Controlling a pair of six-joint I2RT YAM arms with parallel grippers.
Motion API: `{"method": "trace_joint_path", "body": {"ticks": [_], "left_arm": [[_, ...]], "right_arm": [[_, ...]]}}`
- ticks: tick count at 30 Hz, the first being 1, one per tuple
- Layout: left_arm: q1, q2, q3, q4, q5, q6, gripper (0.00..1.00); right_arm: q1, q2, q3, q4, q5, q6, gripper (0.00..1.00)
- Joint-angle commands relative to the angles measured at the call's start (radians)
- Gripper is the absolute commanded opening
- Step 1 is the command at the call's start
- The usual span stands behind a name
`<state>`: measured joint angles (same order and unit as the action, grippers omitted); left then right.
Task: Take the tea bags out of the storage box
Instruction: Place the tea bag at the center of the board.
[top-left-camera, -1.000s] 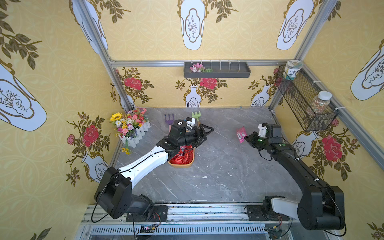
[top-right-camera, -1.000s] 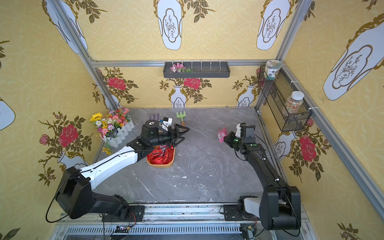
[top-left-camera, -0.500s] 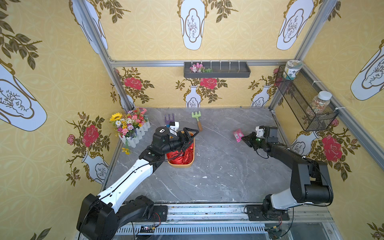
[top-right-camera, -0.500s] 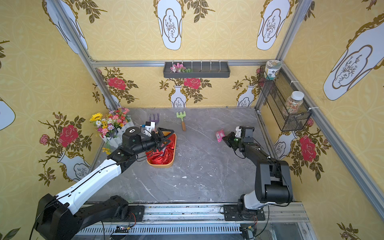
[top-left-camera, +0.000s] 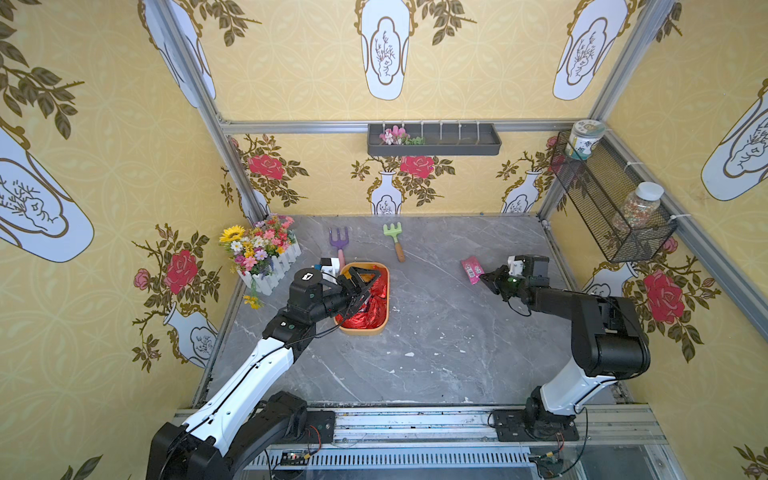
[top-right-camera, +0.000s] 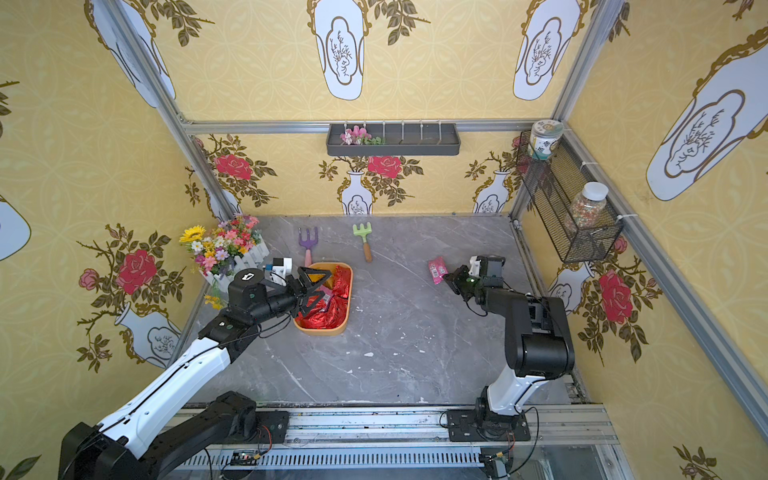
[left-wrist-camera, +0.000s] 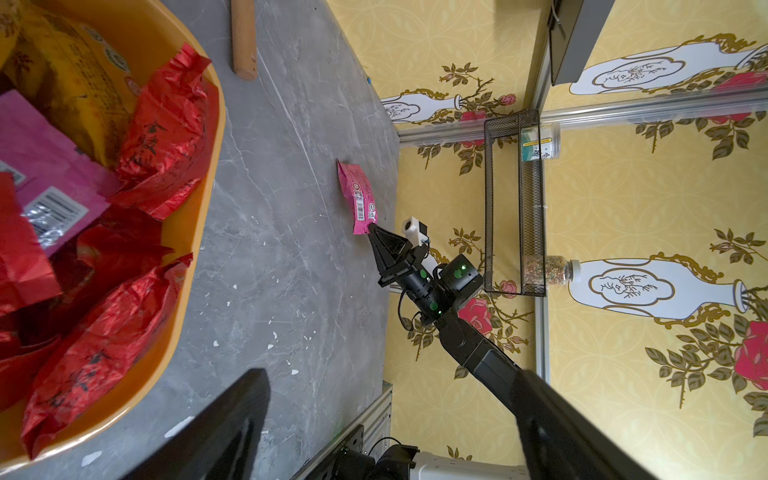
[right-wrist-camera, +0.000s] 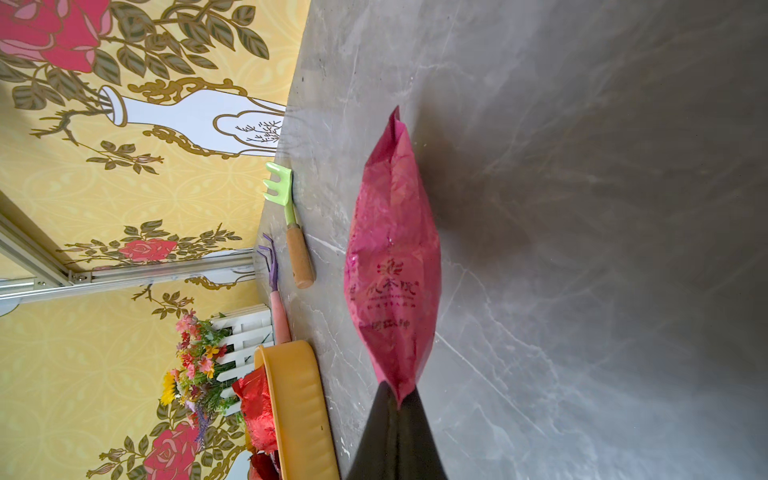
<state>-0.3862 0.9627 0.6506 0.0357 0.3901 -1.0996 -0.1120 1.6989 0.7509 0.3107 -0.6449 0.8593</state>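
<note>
Grey marble desk (top-left-camera: 415, 357), yellow wallpaper all round. At 9 o'clock my left claw (top-left-camera: 368, 286) has pulled back to the box's (top-left-camera: 361, 331) near side, spread wide and empty, so the next pick can start. Tea bags (top-left-camera: 368, 316) inside are heaped crinkly red foil, with some yellow and pink. At 2 o'clock my right claw (top-left-camera: 484, 277) is lowering a pink bag (top-left-camera: 471, 269) toward the desk, still pinching its end.

The orange-yellow box (top-left-camera: 361, 331) sits upright left of the surface's centre, heaped with crinkly red tea bags (top-left-camera: 365, 311), plus one pink and one yellow. Another pink bag (top-left-camera: 471, 270) hangs outside, toward the right edge, one end pinched by the right gripper (top-left-camera: 482, 277).
</note>
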Motion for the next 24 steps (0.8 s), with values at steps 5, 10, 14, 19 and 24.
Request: {"method": "trace_joint_path", "body": {"ticks": [5,10,14,19,24], "left_arm": [[0.004,-0.021,-0.012,-0.01,0.009,0.004,0.97],[0.007,-0.031,-0.019,-0.01,0.003,0.001,0.97],[0.007,-0.035,-0.025,-0.01,0.004,0.0,0.98],[0.007,-0.039,-0.024,-0.023,-0.006,0.005,0.98],[0.007,-0.053,-0.013,-0.092,-0.052,0.036,0.98]], "right_arm": [[-0.002,0.05,-0.012,0.079,-0.002,-0.002,0.0],[-0.002,0.04,-0.04,0.057,0.026,-0.031,0.18],[-0.003,0.019,-0.065,0.037,0.041,-0.05,0.32],[-0.003,-0.032,-0.076,-0.04,0.079,-0.088,0.47],[0.001,-0.148,-0.082,-0.212,0.18,-0.148,0.57]]}}
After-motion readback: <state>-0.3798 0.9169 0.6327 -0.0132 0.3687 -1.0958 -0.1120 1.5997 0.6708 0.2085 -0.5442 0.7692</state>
